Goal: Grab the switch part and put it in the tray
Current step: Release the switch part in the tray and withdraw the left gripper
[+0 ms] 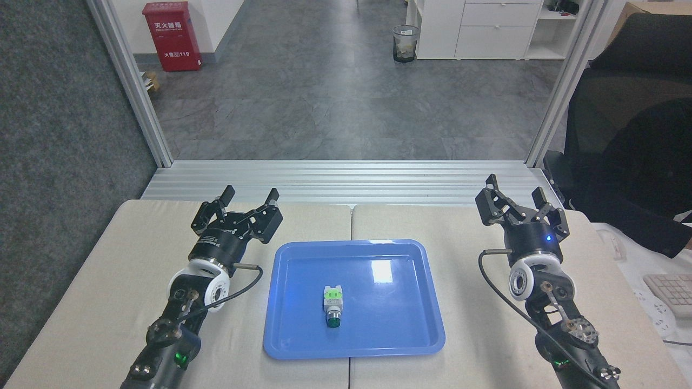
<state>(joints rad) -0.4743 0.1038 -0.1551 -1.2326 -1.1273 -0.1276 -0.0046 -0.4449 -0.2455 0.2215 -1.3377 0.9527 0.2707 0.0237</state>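
Nearest us, a blue tray (421, 335) sits on the cloth-covered table (108, 281), centred betw. our two arms; inside it, a little left of centre, lies the switch part (332, 306) on its side, dark green cap toward us, green and white block end pointing away; nothing touches it.

Our left gripper (249, 199) hovers over the table just left of the tray's far corner, fingers spread, holding nothing; our right gripper (515, 193) is well right of the tray, fingers likewise spread & empty.

Judging by this, the placing looks done, so the step in hand is prob. clearing away; to do it well we'd keep both arms high & outside the tray rim, keep the left arm's cable (246, 283) off the tray edge, and avoid nudging the tray, since the round body could roll.

Farther off: a metal sill, grey floor, a red cabinet (172, 35) and a bin (405, 43).
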